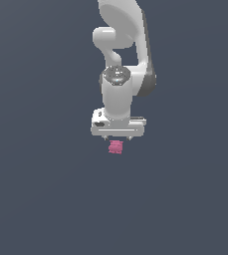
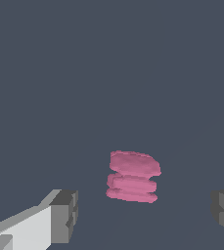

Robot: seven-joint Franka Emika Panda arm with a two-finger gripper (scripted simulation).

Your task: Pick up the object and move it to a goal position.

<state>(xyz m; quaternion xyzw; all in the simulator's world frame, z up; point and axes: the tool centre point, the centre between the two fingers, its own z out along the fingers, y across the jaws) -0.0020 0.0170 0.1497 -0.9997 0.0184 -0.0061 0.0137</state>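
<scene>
Object-fetching was at its approach stage as we judged it: the white arm [image 1: 121, 64] reached down from the upper part of the exterior view over a plain dark grey tabletop [image 1: 36, 199], and the end effector [image 1: 117, 136] hung just above the pink object [image 1: 116, 147], which lay on that surface and had not yet been lifted. In the wrist view we saw the end effector [image 2: 143, 212] spread wide, one grey fingertip [image 2: 64, 215] on one side and the other at the opposite edge of the picture, with the object [image 2: 133, 177] lying in the open span between them, nearer to the first finger than to the second, and touching neither. We read the grasp as not yet made. We saw no goal marker in either view, so we could not tell where the object had to go. The next move, in our judgement, called for a straight descent until the fingertips flanked the object's sides, perhaps with a small sideways correction to centre it, then a firm closing before any lift. The object was small, narrower than the end effector's body, lumpy and stacked in ridged layers, so we thought the pads would do best to meet its broader flanks, not a ridge edge, lest it twist or slip.
</scene>
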